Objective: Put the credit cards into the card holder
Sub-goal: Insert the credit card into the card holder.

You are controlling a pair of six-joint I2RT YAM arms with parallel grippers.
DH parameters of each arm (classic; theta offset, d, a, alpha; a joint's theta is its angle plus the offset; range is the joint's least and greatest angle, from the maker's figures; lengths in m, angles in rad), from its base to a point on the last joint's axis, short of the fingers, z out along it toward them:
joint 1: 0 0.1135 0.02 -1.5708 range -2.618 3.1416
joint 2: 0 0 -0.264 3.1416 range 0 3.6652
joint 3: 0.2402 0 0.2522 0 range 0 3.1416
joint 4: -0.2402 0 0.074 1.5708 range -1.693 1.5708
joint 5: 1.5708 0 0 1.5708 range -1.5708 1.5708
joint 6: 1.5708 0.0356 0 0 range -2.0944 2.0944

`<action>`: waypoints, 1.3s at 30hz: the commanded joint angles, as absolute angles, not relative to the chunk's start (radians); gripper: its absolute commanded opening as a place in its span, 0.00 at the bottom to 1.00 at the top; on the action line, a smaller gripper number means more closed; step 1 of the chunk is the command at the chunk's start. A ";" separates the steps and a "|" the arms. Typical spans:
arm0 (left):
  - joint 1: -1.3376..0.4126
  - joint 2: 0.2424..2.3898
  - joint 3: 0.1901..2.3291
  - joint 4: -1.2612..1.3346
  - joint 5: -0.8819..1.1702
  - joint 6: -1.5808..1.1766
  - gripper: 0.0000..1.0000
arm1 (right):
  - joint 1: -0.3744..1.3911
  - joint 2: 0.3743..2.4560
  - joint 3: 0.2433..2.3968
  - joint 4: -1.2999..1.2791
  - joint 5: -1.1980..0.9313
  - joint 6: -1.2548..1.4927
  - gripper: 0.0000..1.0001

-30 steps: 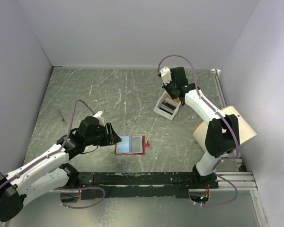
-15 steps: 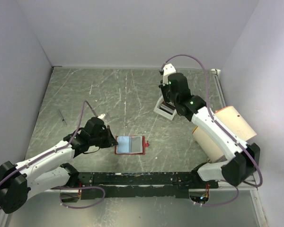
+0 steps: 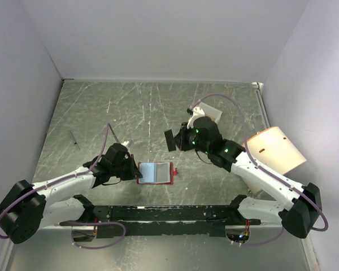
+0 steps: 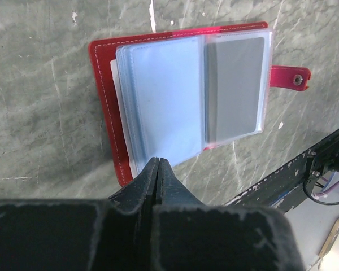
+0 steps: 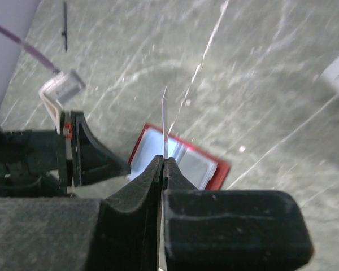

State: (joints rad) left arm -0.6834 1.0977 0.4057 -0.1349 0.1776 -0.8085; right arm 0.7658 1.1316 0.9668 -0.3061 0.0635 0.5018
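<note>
The right arm has swung away from the white box (image 3: 213,114) at the far right of the table (image 3: 101,107) and come in toward the middle, while the left arm has closed the last gap to the wallet. The right gripper (image 3: 175,140) (image 5: 162,165) has its fingers pressed tight on a dark card (image 3: 169,140) (image 5: 165,121). The card is carried on edge, up off the marbled surface, just beyond the far side of the card holder (image 3: 155,173) (image 4: 175,96) (image 5: 198,166) and not touching it. From the right wrist it shows only as a thin upright line above the fingertips. The red card holder lies open and flat near the front rail between the two arms, its pale blue pockets facing up. Its snap tab (image 3: 175,171) (image 4: 291,78) sticks out on the side toward the right arm. A grey card (image 4: 234,93) shows through one clear pocket. The left gripper (image 3: 135,170) (image 4: 158,164) has its fingers drawn together, just over the holder's near left corner. A thin dark stick (image 3: 73,139) lies alone, well off to the left.
</note>
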 commanded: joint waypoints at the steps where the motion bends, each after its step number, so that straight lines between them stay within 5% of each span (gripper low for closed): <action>1: -0.689 1.121 0.381 -0.052 0.215 -0.814 0.07 | 0.797 1.083 0.797 -0.154 -0.049 0.751 0.00; 19: -0.689 1.122 0.331 -0.046 0.215 -0.851 0.09 | 0.844 1.213 0.487 0.196 -0.119 1.049 0.00; 39: -0.689 1.103 0.324 -0.068 0.196 -0.847 0.11 | 0.844 1.418 0.462 0.367 -0.147 1.082 0.00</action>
